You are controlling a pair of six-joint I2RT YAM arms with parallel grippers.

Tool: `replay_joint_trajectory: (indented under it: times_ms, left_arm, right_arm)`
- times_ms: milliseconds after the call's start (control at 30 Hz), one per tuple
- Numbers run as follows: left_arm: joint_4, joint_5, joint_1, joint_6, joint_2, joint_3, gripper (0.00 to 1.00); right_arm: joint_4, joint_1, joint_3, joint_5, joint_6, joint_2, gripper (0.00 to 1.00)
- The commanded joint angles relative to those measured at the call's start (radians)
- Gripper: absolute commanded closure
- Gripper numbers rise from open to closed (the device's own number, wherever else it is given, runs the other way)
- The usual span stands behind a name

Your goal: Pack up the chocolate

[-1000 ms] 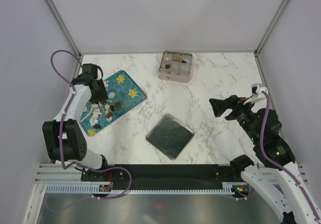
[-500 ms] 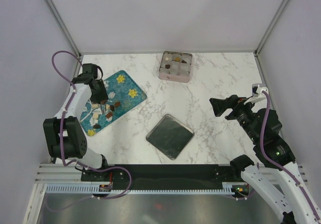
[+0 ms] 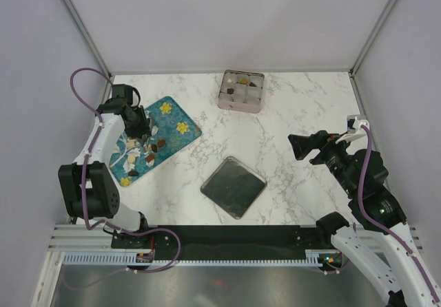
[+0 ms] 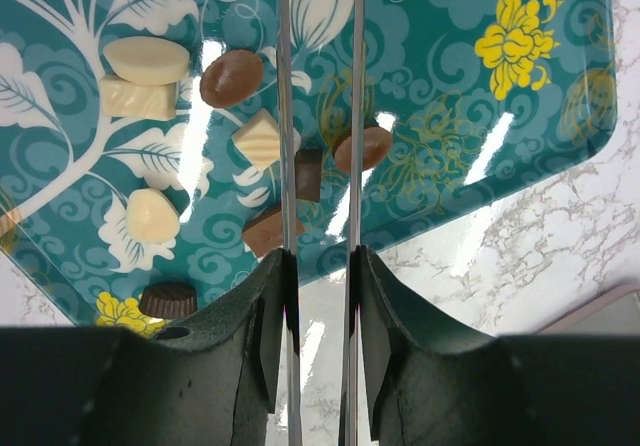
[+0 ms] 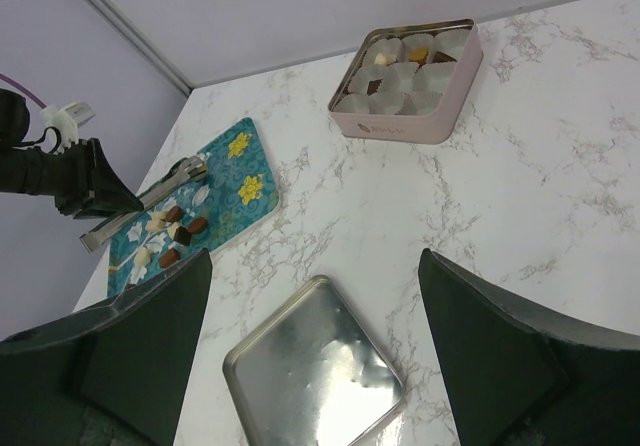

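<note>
Several chocolate pieces (image 3: 149, 150), dark, reddish-brown and whitish, lie on the teal flowered tray (image 3: 173, 118). My left gripper (image 3: 138, 124) is shut on metal tongs (image 4: 286, 116) and holds them over the tray (image 4: 480, 116). In the left wrist view (image 4: 320, 261) a dark square piece (image 4: 308, 174) shows between the two blades, and a reddish oval piece (image 4: 368, 148) lies just right of them. The blade tips run out of view. My right gripper (image 3: 306, 149) is open and empty above the table's right side. The pink square tin (image 3: 241, 91) with paper cups holds a few pieces.
The tin's silver lid (image 3: 233, 186) lies flat at the front centre, below my right gripper (image 5: 320, 346) in the right wrist view. The tin (image 5: 405, 76) stands at the back edge. The tray (image 5: 235, 181) is at the left, near the side wall.
My left gripper with the tongs has shifted slightly right over the tray. The right arm has not moved.
</note>
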Motion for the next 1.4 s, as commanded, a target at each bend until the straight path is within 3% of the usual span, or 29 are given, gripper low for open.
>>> replay_joint_trajectory:
  times_ms: [0,167,500,867,1033,1367]
  left_arm:
    - [-0.004,0.056,-0.010,0.026,-0.051,0.037,0.62]
    - [-0.007,0.064,-0.042,0.017,-0.060,0.054,0.62]
    - [-0.012,0.036,-0.306,-0.037,-0.007,0.240,0.62]
    - [-0.010,0.030,-0.520,-0.014,0.307,0.658,0.63]
    - [-0.006,0.032,-0.567,0.009,0.458,0.816,0.63]
    - [0.024,0.035,-0.587,0.040,0.639,0.921,0.63]
  right_arm:
    - [0.030,0.004,0.004,0.007,0.011,-0.001,0.07]
    - [0.037,0.004,0.000,0.004,0.015,0.003,0.07]
    - [0.039,0.004,0.010,0.012,0.009,0.016,0.07]
    - [0.034,0.004,0.033,0.045,-0.017,0.039,0.07]
    - [0.033,0.004,0.044,0.055,-0.028,0.056,0.07]
    - [0.030,0.004,0.046,0.076,-0.043,0.066,0.07]
